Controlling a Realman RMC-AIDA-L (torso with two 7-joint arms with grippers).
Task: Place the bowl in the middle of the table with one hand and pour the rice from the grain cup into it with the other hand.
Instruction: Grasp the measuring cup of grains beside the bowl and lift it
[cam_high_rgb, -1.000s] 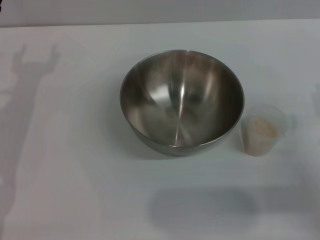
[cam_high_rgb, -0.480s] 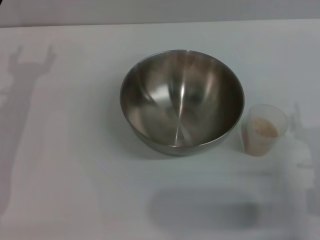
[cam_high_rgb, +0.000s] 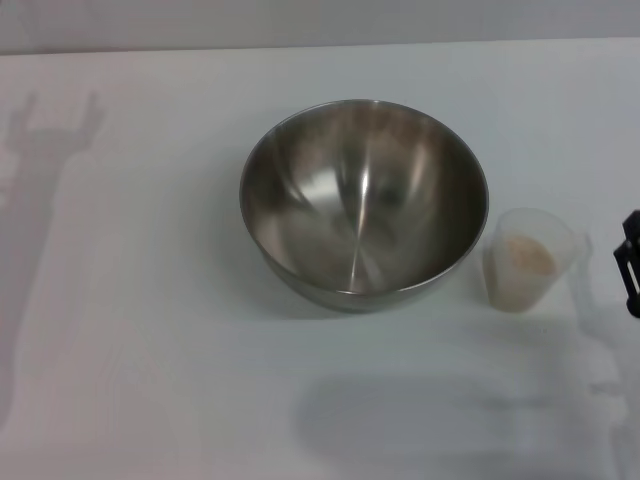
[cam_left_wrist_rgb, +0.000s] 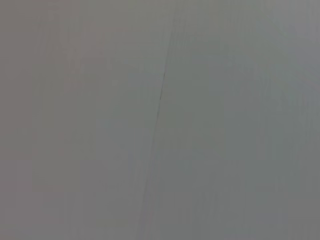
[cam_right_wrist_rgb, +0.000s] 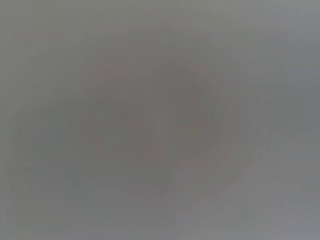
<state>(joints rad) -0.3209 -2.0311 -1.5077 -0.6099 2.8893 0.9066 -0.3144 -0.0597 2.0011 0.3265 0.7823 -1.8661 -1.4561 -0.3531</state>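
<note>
Sitting near the middle of the plain white matte surface (cam_high_rgb: 150, 330), the large round stainless-steel bowl (cam_high_rgb: 363, 205) stands upright with nothing in it. Just beside it on the robot's right stands the small translucent plastic grain cup (cam_high_rgb: 527, 258), upright, apart from the bowl, holding a low heap of pale beige rice (cam_high_rgb: 528, 256). Right gripper (cam_high_rgb: 629, 262): only a dark sliver at the head view's right edge, near the cup, not touching; jaws cannot be read. Left gripper not visible; its wrist view shows blank grey.
</note>
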